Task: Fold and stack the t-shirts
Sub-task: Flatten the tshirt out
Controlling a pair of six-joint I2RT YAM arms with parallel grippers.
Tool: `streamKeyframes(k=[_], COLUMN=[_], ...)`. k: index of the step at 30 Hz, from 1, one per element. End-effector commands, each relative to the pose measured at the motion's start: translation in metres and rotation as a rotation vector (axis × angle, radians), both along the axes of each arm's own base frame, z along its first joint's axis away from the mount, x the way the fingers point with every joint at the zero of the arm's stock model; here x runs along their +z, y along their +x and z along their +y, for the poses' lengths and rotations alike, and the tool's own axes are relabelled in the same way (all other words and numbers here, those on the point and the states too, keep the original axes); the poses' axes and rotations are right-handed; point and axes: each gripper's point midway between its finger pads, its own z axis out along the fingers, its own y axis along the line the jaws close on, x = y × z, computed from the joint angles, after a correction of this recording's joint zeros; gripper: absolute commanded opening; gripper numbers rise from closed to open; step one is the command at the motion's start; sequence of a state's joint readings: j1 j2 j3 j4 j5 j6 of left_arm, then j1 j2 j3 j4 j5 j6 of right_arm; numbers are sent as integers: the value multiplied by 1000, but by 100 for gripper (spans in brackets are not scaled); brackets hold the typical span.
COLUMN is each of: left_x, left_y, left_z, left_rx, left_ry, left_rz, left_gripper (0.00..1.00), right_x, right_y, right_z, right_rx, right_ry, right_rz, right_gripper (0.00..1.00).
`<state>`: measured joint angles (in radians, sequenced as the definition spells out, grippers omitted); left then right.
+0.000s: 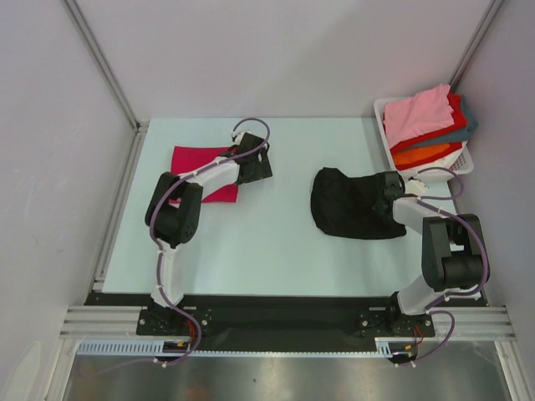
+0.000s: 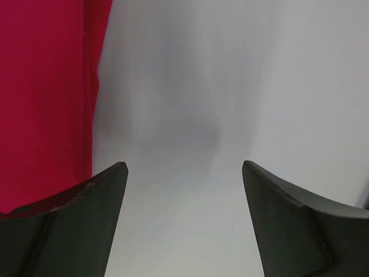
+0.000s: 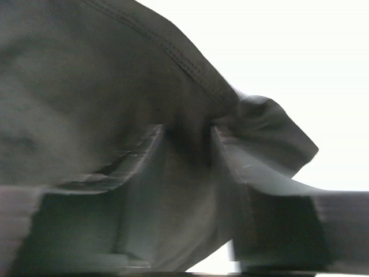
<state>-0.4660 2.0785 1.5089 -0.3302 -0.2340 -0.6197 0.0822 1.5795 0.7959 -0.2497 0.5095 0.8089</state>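
While the overhead view shows the whole pale bench (image 1: 267,251), two robot arms reach up from the bottom edge of the frame, one on each side.

In the upper left, a magenta-red t-shirt (image 1: 191,160) lies flat as a neat rectangle, and it looks already folded. The left arm (image 1: 180,209) bends over the shirt's right edge. Its wrist camera shows the left jaws spread wide with nothing between them, bare bench below, and the magenta cloth (image 2: 46,98) filling the left of that frame. The jaws look to have let go here so that the fold lies undisturbed.

Right of centre, a black t-shirt (image 1: 351,205) lies in a loose, crumpled heap. The right arm (image 1: 451,251) meets its right edge. Its wrist camera shows the right jaws part open and closing over the black cloth (image 3: 86,75), probably to drag or spread it for folding.

In the upper right corner, a white slatted basket (image 1: 462,159) holds the shirts waiting their turn. Four colours show: pink (image 1: 418,113) on top, then red (image 1: 456,104), teal (image 1: 468,121) and orange (image 1: 422,154).

Counted: two arms, one basket, two shirts on the bench, and at least four in the basket.
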Motion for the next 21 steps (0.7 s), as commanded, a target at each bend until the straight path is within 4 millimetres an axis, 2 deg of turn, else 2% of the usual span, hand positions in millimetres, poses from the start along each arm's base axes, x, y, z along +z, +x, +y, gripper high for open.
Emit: streamKeyframes(k=[1,3,4,8,11,14,18,21], left_x=[-5,-4,-7,-18,-25,-32,-24,-17], left_y=[11,15,16,21,25,26,30,33], left_z=[9,14,15,27,46,75,120,133], left_rx=[-3,-4,-11,10,57,137,235,270], left_ry=[84,109,105,76,65,65,68,33], left_rz=[51,70,82,133,163,188,179,161], left_gripper=[86,87,88,88,89,89,87,88], right_x=[9,12,12,15,20,26,32,34], right_y=[14,17,17,17,16,15,15,14], right_z=[4,7,10,10,11,11,12,13], right_rx=[11,32,38,37,34,37,40,43], right_ry=[-7,0,11,16,20,22,26,30], right_rz=[-43,-56,-58,-66,-91,-117,-135,-143], right_gripper=[36,7,3,2,1,1,0,0])
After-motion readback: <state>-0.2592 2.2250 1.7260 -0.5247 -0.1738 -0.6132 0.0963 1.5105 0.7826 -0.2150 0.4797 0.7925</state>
